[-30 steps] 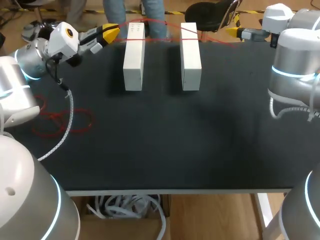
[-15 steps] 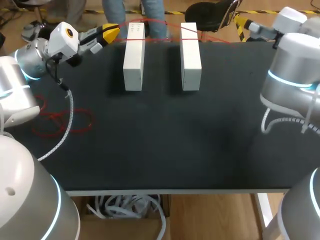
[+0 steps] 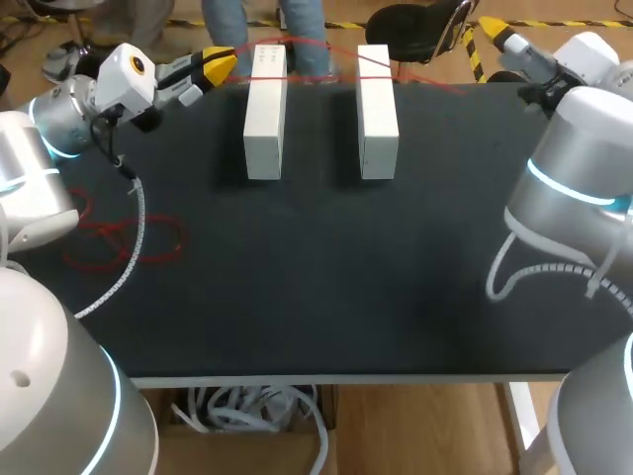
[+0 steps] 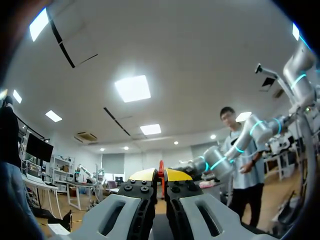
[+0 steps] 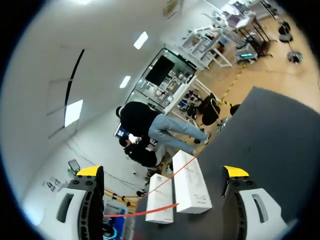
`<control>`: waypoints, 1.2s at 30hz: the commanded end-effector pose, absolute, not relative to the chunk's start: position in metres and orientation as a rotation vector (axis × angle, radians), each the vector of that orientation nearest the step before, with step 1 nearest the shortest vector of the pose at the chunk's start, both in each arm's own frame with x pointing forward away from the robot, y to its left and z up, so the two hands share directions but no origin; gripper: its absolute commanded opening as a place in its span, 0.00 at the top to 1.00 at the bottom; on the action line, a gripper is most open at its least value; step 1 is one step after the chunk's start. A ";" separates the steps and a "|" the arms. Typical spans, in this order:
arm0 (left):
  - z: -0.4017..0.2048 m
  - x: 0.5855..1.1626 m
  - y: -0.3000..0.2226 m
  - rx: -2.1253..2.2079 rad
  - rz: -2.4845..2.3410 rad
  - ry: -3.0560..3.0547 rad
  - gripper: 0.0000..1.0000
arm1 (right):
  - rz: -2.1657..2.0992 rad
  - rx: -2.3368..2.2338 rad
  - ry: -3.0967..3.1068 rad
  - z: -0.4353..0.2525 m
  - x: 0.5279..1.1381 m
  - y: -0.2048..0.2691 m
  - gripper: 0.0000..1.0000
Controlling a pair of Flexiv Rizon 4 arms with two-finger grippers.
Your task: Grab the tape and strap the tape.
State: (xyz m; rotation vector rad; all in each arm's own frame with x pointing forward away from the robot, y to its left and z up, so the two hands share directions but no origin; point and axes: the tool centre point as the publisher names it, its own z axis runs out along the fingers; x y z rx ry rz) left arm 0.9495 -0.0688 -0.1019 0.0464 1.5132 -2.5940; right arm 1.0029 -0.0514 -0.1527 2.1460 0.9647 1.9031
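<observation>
A thin red tape [image 3: 297, 44] runs from my left gripper [image 3: 220, 65] over the far ends of two white boxes [image 3: 265, 109] [image 3: 377, 109] and on to the table's far edge, just right of the boxes. My left gripper is shut on the tape's end, which shows as a red strip [image 4: 161, 176] between its yellow tips. My right gripper [image 3: 499, 35] is beyond the far right corner, raised and open, holding nothing. Seen from it [image 5: 162, 172], the boxes [image 5: 190, 185] and the tape [image 5: 170, 180] lie well ahead of the spread fingers.
The black table top [image 3: 316, 287] stretches in front of the boxes. More red tape lies in loose loops [image 3: 148, 242] at the left edge, crossed by the left arm's hanging white cable [image 3: 138, 223].
My right arm has moved, and its gripper has risen and turned. The left arm, the tape and the boxes have stayed put.
</observation>
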 end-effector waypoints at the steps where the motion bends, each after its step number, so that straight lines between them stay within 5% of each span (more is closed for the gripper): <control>1: -0.102 0.950 -0.069 0.049 -2.596 1.512 1.00 | 1.941 2.206 0.839 -0.151 0.981 -0.046 0.00; 36: -0.102 0.950 -0.069 0.049 -2.596 1.512 1.00 | 2.339 2.579 0.123 -0.159 0.964 0.044 0.00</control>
